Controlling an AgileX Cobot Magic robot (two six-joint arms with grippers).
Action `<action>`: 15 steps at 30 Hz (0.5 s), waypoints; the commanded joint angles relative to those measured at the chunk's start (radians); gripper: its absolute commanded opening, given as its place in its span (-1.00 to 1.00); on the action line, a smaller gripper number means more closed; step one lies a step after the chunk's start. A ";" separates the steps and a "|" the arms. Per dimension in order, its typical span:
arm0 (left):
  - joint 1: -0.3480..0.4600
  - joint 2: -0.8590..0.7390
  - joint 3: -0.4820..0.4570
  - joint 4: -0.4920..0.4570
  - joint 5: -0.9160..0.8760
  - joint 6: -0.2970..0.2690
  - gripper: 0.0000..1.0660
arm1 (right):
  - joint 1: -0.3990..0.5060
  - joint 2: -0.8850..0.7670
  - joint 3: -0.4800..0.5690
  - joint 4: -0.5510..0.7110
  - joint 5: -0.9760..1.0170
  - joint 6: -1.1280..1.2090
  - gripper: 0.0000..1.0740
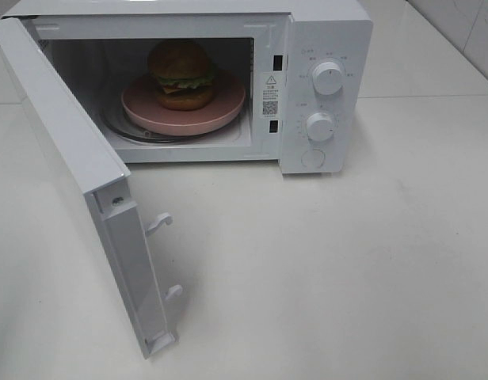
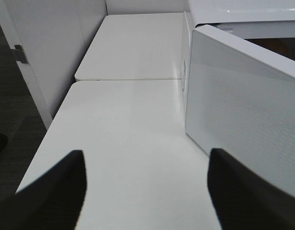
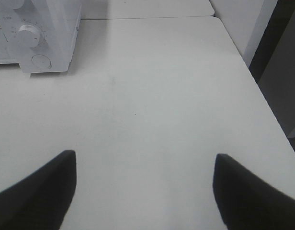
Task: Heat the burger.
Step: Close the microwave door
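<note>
Done: burger [image 1: 181, 73] on plate [image 1: 228, 108] placed inside microwave [image 1: 331, 32]. Pending: close door [image 1: 62, 134], open at near left; set dials [image 1: 329, 79]. Left hand [image 2: 146, 153], right hand [image 3: 143, 154]: spread wide, holding nothing.

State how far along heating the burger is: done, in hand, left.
Done: burger on pink plate inside the microwave. In hand: nothing; left hand open beside the open door, right hand open over the table. Left: shut door, turn a dial.
</note>
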 commanded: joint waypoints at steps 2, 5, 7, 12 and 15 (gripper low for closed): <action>0.002 0.123 0.018 0.011 -0.148 -0.008 -0.39 | -0.008 -0.027 0.001 -0.001 -0.008 -0.006 0.41; 0.002 0.203 0.053 0.011 -0.263 -0.008 -0.85 | -0.008 -0.027 0.001 -0.001 -0.008 -0.006 0.41; 0.002 0.250 0.079 0.012 -0.374 -0.008 -1.00 | -0.008 -0.027 0.001 -0.001 -0.008 -0.006 0.41; 0.002 0.377 0.176 0.012 -0.741 -0.008 -1.00 | -0.008 -0.027 0.001 -0.001 -0.008 -0.006 0.41; 0.002 0.444 0.211 0.012 -0.890 -0.008 -1.00 | -0.008 -0.027 0.001 -0.001 -0.008 -0.006 0.41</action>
